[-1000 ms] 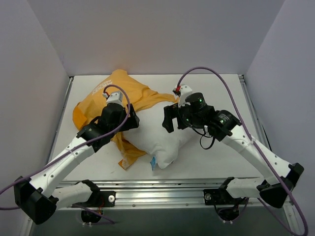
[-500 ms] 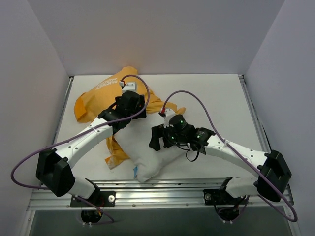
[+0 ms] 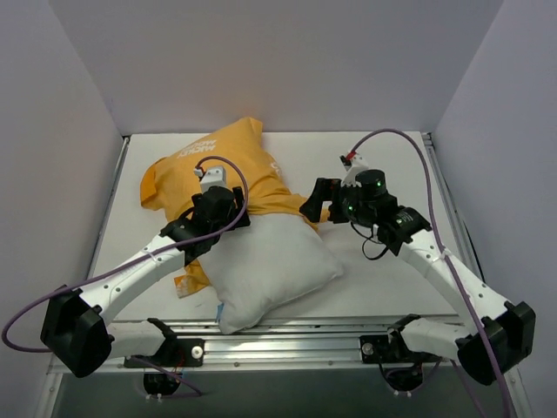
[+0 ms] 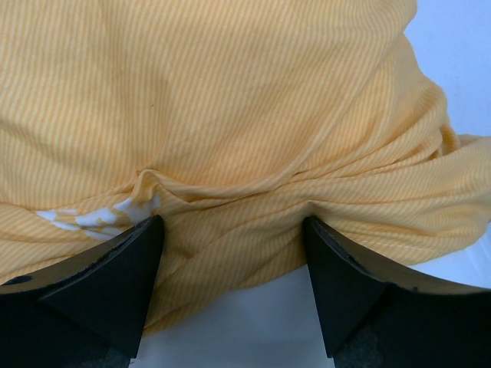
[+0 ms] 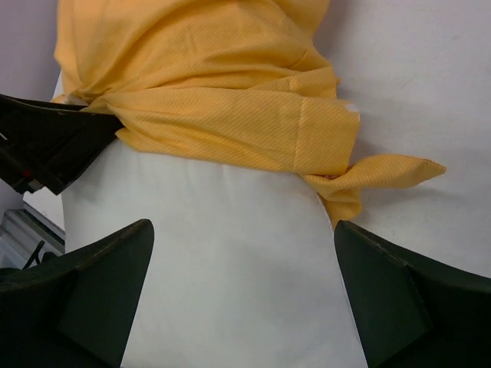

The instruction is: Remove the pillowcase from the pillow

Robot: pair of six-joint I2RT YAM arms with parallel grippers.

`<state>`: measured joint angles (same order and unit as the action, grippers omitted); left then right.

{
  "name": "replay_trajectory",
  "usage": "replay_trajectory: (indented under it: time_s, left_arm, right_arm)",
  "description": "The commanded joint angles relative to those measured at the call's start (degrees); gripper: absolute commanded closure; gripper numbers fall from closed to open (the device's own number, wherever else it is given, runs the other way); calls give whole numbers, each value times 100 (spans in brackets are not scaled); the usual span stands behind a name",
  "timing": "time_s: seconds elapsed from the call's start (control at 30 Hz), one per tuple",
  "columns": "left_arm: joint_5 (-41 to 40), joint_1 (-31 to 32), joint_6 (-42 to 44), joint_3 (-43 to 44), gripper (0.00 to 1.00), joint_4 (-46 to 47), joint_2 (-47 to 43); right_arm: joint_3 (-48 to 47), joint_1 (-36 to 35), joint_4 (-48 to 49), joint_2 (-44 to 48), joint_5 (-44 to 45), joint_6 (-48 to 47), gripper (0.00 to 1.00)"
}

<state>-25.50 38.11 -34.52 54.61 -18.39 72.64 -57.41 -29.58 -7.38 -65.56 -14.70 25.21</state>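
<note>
The orange-yellow pillowcase lies bunched at the back left, white lettering up, still over the far end of the white pillow. Most of the pillow lies bare toward the near edge, a small blue tag at its near corner. My left gripper sits at the hem, where orange meets white. In the left wrist view its jaws stand wide, with their tips pressed into a taut fold of pillowcase. My right gripper hangs open over the pillow's far right corner. Under its spread jaws lies bare pillow, untouched.
White walls close in the table at the left, back and right. A metal rail runs along the near edge by the arm bases. A loose corner of orange fabric pokes out at the pillow's left side.
The right gripper has opened a little wider and shifted slightly, still over the pillow's right side. The pillow has slid nearer and more of it is bare. The left gripper keeps its hold on the pillowcase.
</note>
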Motion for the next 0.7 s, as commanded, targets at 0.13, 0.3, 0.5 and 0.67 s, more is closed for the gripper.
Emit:
replay_trajectory:
  time_s: [0.13, 0.3, 0.5, 0.67]
  left_arm:
    - [220, 30, -116, -56, 18, -622, 4]
    - [308, 39, -142, -38, 18, -622, 48]
    - [457, 118, -204, 190, 18, -806, -355]
    - [756, 197, 479, 690, 17, -824, -479]
  right_arm:
    - [370, 76, 1027, -791, -1587, 159, 0]
    - [520, 5, 1274, -1046, -2054, 212, 0]
    - [695, -82, 1230, -1117, -2230, 221, 1]
    - [836, -293, 1300, -1397, -2222, 159, 1]
